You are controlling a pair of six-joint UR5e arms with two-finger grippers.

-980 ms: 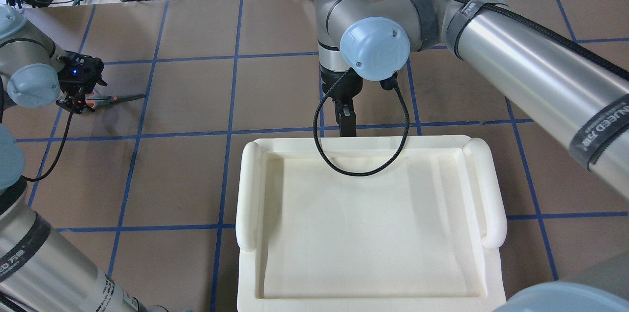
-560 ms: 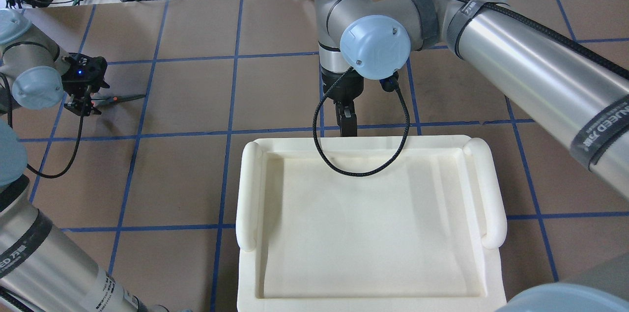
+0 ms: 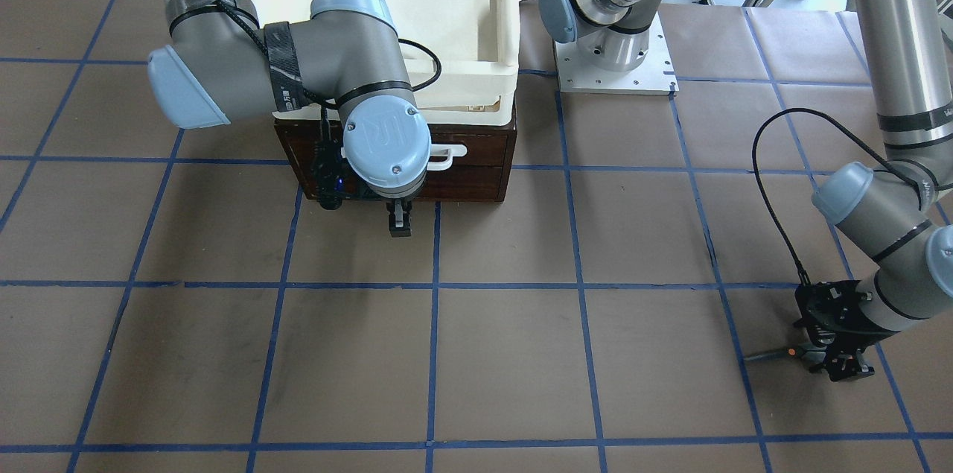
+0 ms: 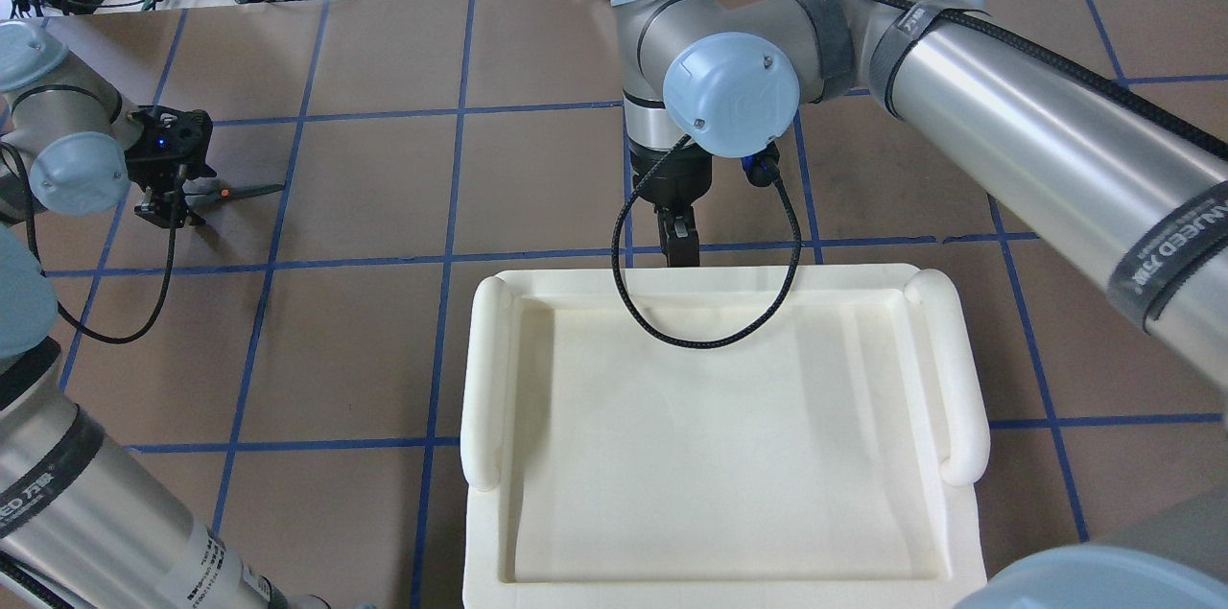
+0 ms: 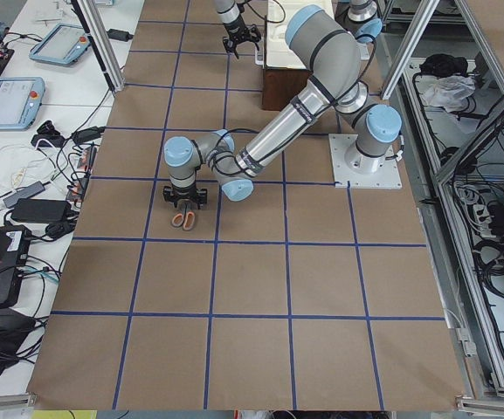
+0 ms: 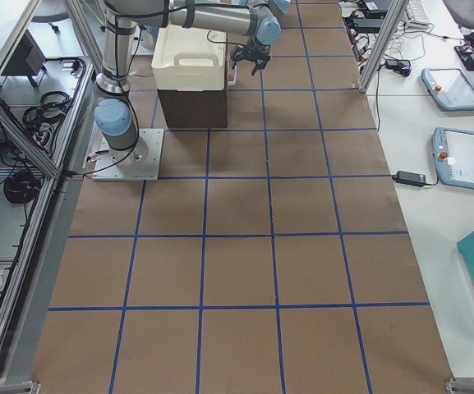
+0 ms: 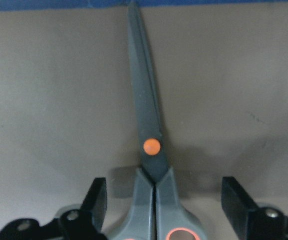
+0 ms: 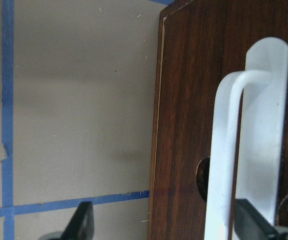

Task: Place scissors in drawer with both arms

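In the front-facing view, the small grey-handled scissors with dark blades and an orange pivot dot lay flat on the brown paper-covered table at about 4 o'clock. The black two-finger left gripper stood over their handles. The black right gripper hung before the dark brown wooden drawer at 11 o'clock, which looked shut. Overhead, the left gripper had edged from 9 o'clock toward the scissors within the last second and squared up over the handles. The scissors had not moved, and the right gripper had barely shifted. The left-end view showed the orange-lined loops just below the near gripper, and the right-end view was too small to add anything. The left wrist camera showed its fingers spread either side of the handles, touching neither, with the blades pointing to 12 o'clock. The right wrist camera showed fingers spread astride the drawer's white bar handle. Both grasps seemed lined up but unclosed, so the task was likely near its start.
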